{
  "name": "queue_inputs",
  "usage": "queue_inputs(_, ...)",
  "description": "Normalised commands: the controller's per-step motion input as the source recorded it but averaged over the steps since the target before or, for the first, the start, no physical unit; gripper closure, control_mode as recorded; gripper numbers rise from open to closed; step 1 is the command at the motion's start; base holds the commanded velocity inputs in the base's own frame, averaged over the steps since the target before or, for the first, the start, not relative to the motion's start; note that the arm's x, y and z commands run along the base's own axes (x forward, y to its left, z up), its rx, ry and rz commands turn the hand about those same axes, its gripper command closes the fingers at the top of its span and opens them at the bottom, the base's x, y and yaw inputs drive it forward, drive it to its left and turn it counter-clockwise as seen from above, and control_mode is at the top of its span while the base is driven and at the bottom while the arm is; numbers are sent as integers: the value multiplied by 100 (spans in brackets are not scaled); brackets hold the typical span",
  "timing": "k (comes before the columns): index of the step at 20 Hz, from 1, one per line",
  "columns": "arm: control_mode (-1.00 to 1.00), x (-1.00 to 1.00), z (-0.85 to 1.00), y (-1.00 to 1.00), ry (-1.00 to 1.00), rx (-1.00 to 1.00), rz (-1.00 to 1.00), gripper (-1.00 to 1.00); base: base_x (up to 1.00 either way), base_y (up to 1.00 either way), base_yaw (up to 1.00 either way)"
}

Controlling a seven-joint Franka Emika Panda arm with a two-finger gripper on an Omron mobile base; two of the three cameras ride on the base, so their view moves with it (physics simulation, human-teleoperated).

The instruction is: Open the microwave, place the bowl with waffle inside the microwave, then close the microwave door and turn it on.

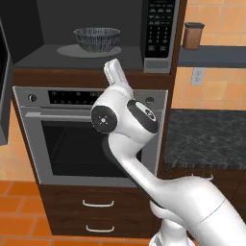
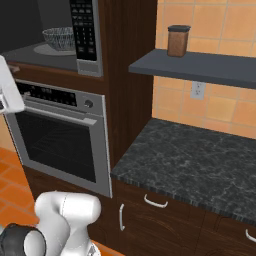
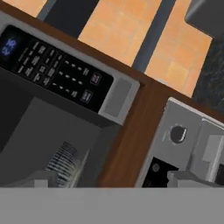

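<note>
Currently the bowl (image 1: 96, 38) sits on the turntable (image 1: 72, 51) inside the microwave (image 1: 161, 33), cavity exposed, door (image 1: 4, 91) swung open at left. The end effector's fingers spread fully apart, gripping nothing, outside the cavity near the keypad (image 3: 57, 70). Oven (image 1: 91, 139) below.

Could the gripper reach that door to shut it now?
Probably yes. The door hangs open at far left, the bowl already sits inside the microwave, and nothing stands between; the arm must swing left.
</note>
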Motion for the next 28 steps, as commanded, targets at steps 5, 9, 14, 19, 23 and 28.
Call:
queue_inputs(5, -100, -78, -57, 16, 0, -22, 0, -100, 0, 0, 0)
queue_inputs(9, -100, -48, -46, 19, 0, -21, -2, 100, 0, 0, 0)
queue_inputs(14, -100, -40, -13, 41, -1, -28, -1, 100, 0, 0, 0)
queue_inputs(19, -100, -9, -4, 85, 0, -39, 0, 100, 0, 0, 0)
queue_inputs(23, -100, -1, 0, 92, -5, -38, 0, 100, 0, 0, 0)
queue_inputs(28, -100, -14, 0, 81, -20, -25, 0, 100, 0, 0, 0)
